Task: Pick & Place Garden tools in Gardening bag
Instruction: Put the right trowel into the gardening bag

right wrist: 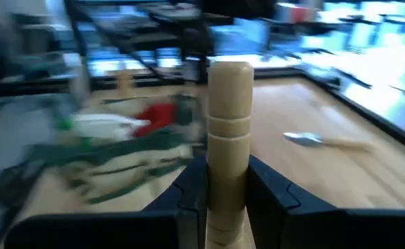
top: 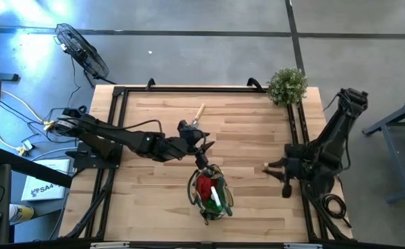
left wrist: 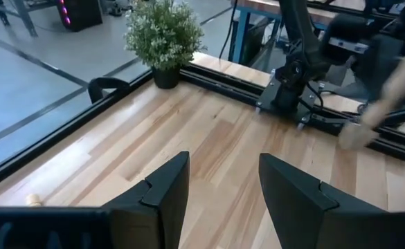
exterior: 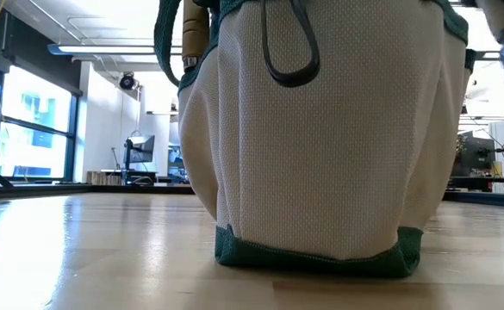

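The gardening bag (top: 210, 191) stands on its base near the table's front middle, with a red piece and a green-and-white spray bottle (right wrist: 102, 124) in it. It fills the low view, where a wooden handle (exterior: 193, 34) sticks up from the gardening bag (exterior: 320, 138). A trowel (top: 196, 114) lies flat on the far middle of the table. My left gripper (top: 206, 146) hovers open just beyond the bag; the left wrist view shows this gripper (left wrist: 223, 187) with nothing between its fingers. My right gripper (top: 275, 167), at the table's right, is shut on a pale wooden tool handle (right wrist: 228, 117). My right gripper pinches the pale wooden handle (right wrist: 226, 183) between its two fingers, and the handle's rounded free end (right wrist: 230, 69) sticks up above the fingertips. The handle stands roughly upright across the fingers, which point toward the table's left. The tool's metal end is hidden behind the gripper.
A bushy green plant (top: 286, 85) stands at the table's far right corner. Black rails (top: 293, 124) frame the tabletop. Bare wood lies between the bag and my right gripper. A fan (top: 83, 52) stands on the floor beyond the far left corner.
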{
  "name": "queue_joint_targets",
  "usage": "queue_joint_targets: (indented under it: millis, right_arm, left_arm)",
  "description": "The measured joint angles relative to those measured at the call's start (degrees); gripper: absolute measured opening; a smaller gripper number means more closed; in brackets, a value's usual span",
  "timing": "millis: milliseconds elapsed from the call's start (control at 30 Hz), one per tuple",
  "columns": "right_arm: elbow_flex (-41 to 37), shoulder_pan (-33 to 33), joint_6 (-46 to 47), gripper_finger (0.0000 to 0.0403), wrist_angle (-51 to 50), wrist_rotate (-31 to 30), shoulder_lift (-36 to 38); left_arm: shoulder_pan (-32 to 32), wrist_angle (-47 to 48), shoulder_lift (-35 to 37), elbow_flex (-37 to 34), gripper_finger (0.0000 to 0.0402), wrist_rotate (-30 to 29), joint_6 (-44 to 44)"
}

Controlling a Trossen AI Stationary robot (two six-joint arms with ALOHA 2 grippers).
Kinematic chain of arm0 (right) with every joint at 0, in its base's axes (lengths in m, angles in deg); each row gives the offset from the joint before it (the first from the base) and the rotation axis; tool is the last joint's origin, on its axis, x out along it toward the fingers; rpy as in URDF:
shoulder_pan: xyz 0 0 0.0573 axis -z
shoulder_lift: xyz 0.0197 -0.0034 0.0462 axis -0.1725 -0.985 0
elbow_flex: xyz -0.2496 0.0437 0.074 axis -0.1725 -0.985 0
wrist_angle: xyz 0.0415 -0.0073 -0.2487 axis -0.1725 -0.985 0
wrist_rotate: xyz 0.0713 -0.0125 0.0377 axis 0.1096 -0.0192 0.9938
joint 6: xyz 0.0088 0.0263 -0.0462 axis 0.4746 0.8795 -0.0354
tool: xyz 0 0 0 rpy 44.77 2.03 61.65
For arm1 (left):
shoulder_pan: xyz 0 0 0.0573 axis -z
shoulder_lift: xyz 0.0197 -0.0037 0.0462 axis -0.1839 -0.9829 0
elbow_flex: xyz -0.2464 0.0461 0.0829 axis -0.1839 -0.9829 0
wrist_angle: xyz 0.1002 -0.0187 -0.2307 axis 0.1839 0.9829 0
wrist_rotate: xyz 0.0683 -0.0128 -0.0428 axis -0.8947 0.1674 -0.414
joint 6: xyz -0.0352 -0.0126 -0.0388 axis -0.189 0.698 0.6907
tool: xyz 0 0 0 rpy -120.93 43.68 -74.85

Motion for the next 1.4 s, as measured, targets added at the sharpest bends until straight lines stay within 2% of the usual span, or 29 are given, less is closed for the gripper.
queue_joint_targets:
  millis: [133,233,467,800,967,1167,1400]
  right_arm:
    - [-5.1,2.8,-19.1,0.0056,23.8,15.4,2.8]
    - [-7.9,6.1,-26.6,0.0056,35.6,25.6,3.1]
    - [-10.5,16.8,-28.3,0.0056,36.4,39.2,3.0]
    - [-10.7,34.7,-32.6,0.0056,41.7,71.1,1.8]
    - [-10.7,41.5,-31.5,0.0056,42.5,80.8,-2.6]
    - [-10.7,48.2,-32.3,0.0056,53.9,91.4,-10.3]
    - [-10.1,53.5,-31.4,0.0056,67.9,96.5,-21.2]
  left_arm:
    - [0.0,0.0,0.0,0.0,0.0168,-0.3,0.1]
    - [0.0,-0.3,0.0,0.0,0.0168,-3.3,0.1]
    - [0.0,0.0,0.0,0.0,0.0168,-5.2,-0.3]
    - [-0.1,-1.7,0.0,0.0,0.0168,-8.3,-0.5]
    - [0.0,-0.7,0.0,0.0,0.0168,-8.2,-0.5]
    - [0.0,1.0,0.0,0.0,0.0168,-8.2,-0.5]
    - [0.0,2.3,0.0,0.0,0.0168,-9.2,-0.6]
